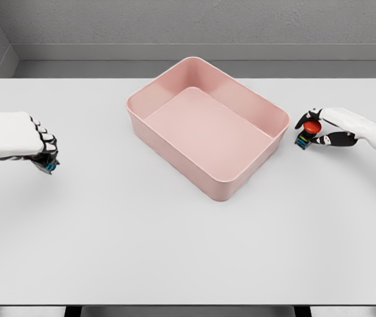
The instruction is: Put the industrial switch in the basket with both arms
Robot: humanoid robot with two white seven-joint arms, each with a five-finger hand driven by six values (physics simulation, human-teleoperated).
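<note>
The right hand's fingers [314,117] curl around a small rigid industrial switch with a red button [309,130], right of the pink plastic basket [267,107] on the white worktop [188,251]. It looks light and hard; gripping its sides suits. The left hand [39,145] is curled on a dark object, too small to identify.
</note>
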